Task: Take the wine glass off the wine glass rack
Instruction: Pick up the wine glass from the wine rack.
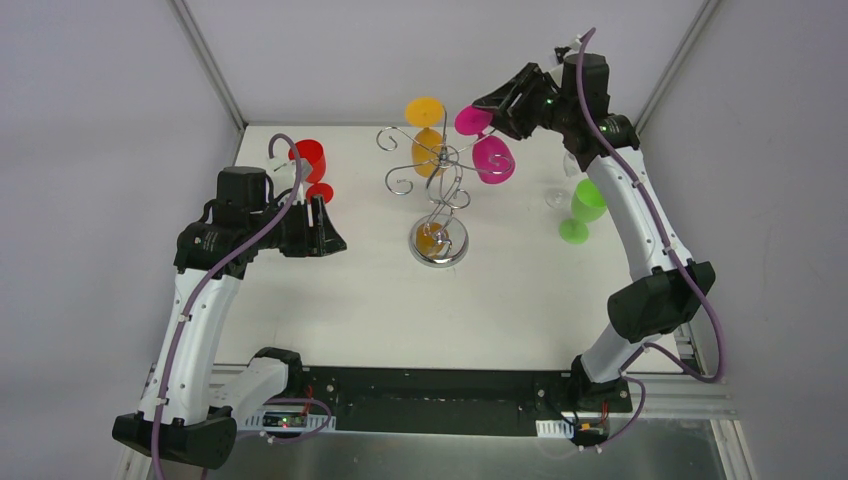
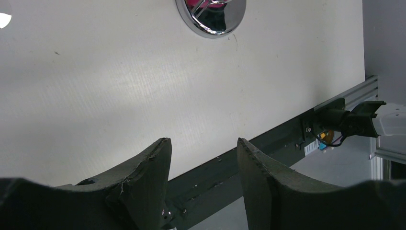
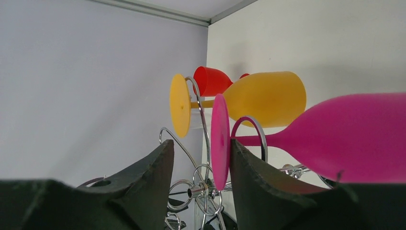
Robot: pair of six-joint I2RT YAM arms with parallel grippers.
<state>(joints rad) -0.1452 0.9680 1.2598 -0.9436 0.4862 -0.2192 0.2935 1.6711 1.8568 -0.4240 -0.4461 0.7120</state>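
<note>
The wine glass rack stands mid-table on its chrome base, which also shows as the rack base in the left wrist view. A magenta wine glass and an orange one hang upside down from its curled arms. My right gripper is up at the magenta glass's foot. In the right wrist view the magenta foot disc sits between the fingers of the right gripper, against the right finger with a gap to the left one. My left gripper is open and holds nothing.
A red glass stands at the back left, just behind my left gripper. A green glass and a clear one stand at the right under my right arm. The orange glass hangs right beside the magenta one.
</note>
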